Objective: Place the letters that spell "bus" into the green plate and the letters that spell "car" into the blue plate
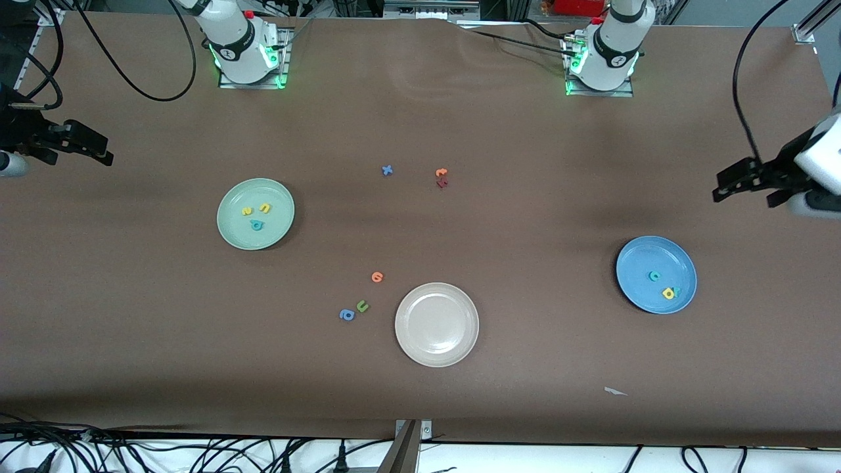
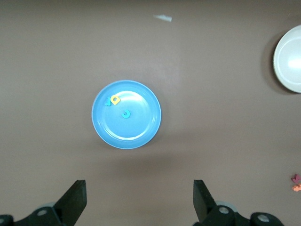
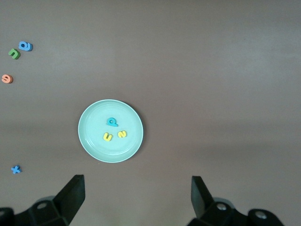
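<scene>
The green plate [image 1: 238,233] [image 3: 94,141] holds a teal b [image 1: 257,225] [image 3: 112,122], a yellow u [image 1: 265,208] [image 3: 107,137] and a yellow s [image 1: 246,211] [image 3: 122,134]. In the blue plate [image 1: 640,259] [image 2: 136,129] lie a teal c [image 1: 654,276] [image 2: 125,113], a yellow a [image 1: 669,293] [image 2: 115,99] and a teal r [image 2: 108,101] touching the a. My left gripper [image 1: 749,187] [image 2: 139,197] hangs open and empty over the left arm's end of the table. Over the right arm's end, my right gripper [image 1: 79,148] [image 3: 136,195] hangs open and empty.
A beige-white plate [image 1: 437,324] sits between the two coloured plates, nearer the front camera. Loose letters lie mid-table: a blue x [image 1: 387,170], an orange one [image 1: 441,173] beside a dark red one [image 1: 442,183], an orange round one [image 1: 377,276], an olive u [image 1: 362,306], a blue a [image 1: 347,315].
</scene>
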Robot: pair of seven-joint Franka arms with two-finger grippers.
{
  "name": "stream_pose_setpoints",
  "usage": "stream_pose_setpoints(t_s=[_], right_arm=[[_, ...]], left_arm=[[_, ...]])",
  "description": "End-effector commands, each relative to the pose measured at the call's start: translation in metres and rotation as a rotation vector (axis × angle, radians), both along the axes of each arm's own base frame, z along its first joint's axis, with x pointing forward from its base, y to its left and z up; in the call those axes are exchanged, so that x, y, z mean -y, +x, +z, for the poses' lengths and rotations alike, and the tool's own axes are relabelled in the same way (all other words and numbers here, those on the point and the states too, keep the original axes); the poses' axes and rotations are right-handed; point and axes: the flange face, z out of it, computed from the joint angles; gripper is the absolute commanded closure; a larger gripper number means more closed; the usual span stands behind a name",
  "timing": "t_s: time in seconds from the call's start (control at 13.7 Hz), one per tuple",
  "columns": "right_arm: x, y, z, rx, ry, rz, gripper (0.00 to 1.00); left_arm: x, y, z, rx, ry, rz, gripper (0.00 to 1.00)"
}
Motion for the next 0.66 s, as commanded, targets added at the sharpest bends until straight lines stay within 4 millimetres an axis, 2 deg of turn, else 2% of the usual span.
stream_pose_setpoints(t_s=[0.0,0.07,0.22,0.58], right_arm=[[0.001,0.004,0.004,0.003,0.001,-0.010,0.00],[0.002,0.006,0.004,0.014,0.000,-0.014,0.00],[0.002,0.008,0.008,0.026,0.001,-0.015,0.00],[0.003,0.007,0.006,0.014,0.002,-0.017,0.00]], left_arm=[[0.004,-0.005,0.003,0.009,-0.014,0.007,0.00],[0.003,-0.005,0.007,0.021,-0.013,0.009,0.00],[0.002,0.002,-0.004,0.023,-0.013,0.011,0.00],[0.003,0.002,-0.009,0.014,-0.015,0.011,0.00]])
